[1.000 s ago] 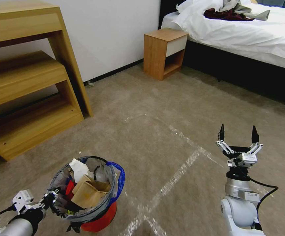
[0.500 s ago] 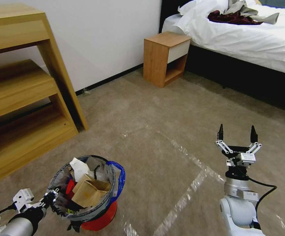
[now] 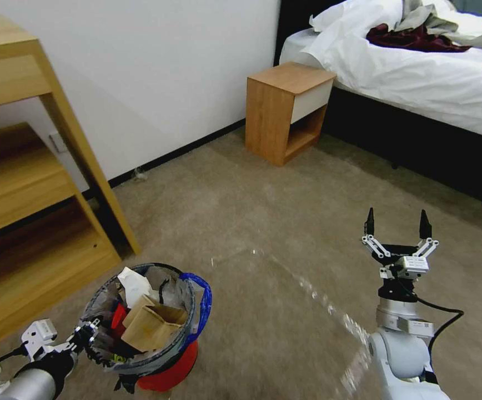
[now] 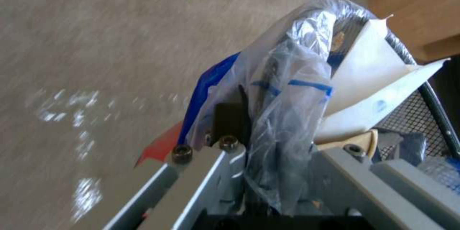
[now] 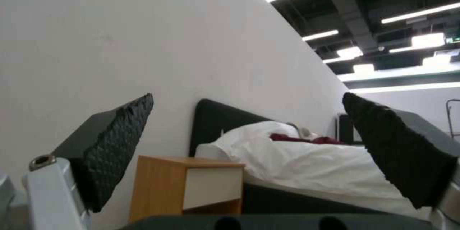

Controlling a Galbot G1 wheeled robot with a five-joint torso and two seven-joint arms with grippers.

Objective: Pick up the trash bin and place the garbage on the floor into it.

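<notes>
We have the small round red trash bin [image 3: 166,372] with its black wire rim and clear plastic liner at the near left of the head view, held off the beige-grey carpeted floor [image 3: 285,222] by our left gripper [image 3: 88,332], which is clamped on the near-left part of the rim with the bag film bunched between its fingers [image 4: 229,122]. Inside sit a brown cardboard scrap [image 3: 152,326], crumpled white paper [image 3: 134,284] and a red wrapper [image 3: 118,318], piled up to the rim, with the white paper poking above it. That is our first worry: the bin hangs from one point on its edge, so it may tilt away from the grip, and a jolt or a turn could tip the tall paper or the cardboard back out. The second is the grip itself, since slick plastic lies between fingers and wire; we judge it could creep, or the liner's blue handle [image 3: 203,303] could pull loose from the rim. Further out, our right gripper [image 3: 395,229] stands upright at the near right with its fingers spread wide and nothing between them, well apart from the bin. Beyond lie the light wooden shelf unit [image 3: 35,194] at the left, the small wooden nightstand [image 3: 285,111] and the white-sheeted bed [image 3: 418,66] at the far right; a swing of the bin toward the shelf post could knock it.
</notes>
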